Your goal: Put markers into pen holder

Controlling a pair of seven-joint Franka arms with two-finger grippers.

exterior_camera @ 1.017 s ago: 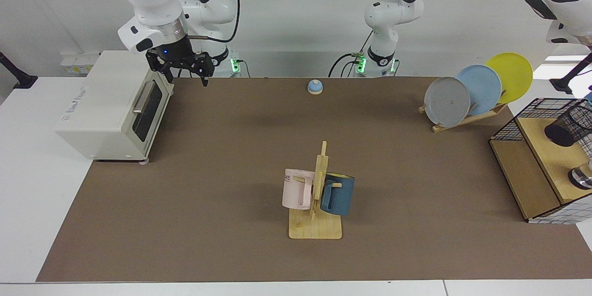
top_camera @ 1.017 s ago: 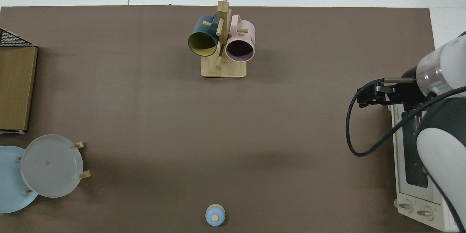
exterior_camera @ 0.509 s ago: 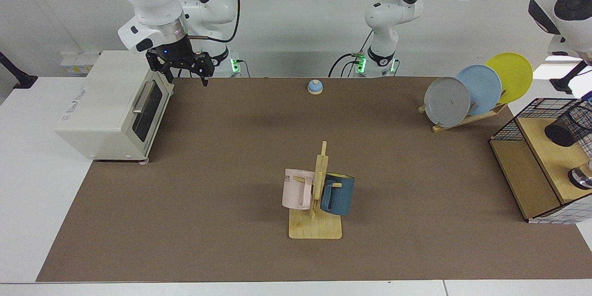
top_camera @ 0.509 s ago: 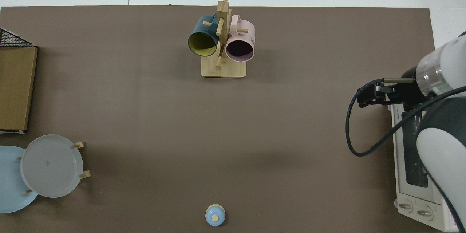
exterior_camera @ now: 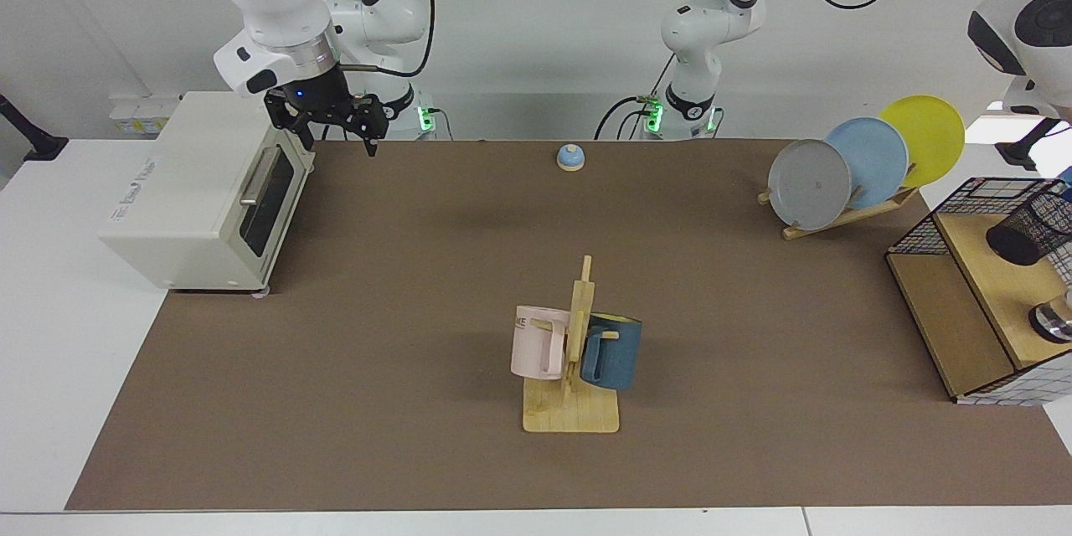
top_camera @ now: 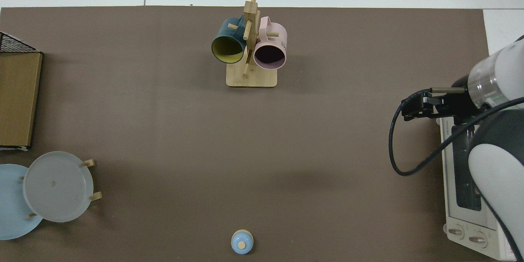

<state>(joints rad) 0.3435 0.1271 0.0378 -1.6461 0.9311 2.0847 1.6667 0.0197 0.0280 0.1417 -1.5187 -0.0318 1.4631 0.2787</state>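
Observation:
The pen holder (exterior_camera: 1028, 226), a black wire-mesh cup, stands on the wooden shelf of the wire basket (exterior_camera: 938, 222) at the far right of the facing view; the top view does not include it. No markers can be made out; only a small bluish bit shows at the frame edge just above the cup. My right gripper (exterior_camera: 335, 142) hangs open and empty beside the toaster oven's front, also visible as the right gripper (top_camera: 409, 106) in the top view. Of my left arm only a white link (exterior_camera: 1026, 25) shows at the upper right; its gripper is out of frame.
A white toaster oven (exterior_camera: 201, 193) stands at the mat's edge by the right gripper. A wooden mug tree (exterior_camera: 574, 368) with a pink and a blue mug stands near the front centre. A plate rack (exterior_camera: 854, 167) holds three plates. A small blue bell (exterior_camera: 570, 157) sits at the back.
The left arm's link at the upper right has moved down and further toward the frame edge. The right arm and all objects have stayed put.

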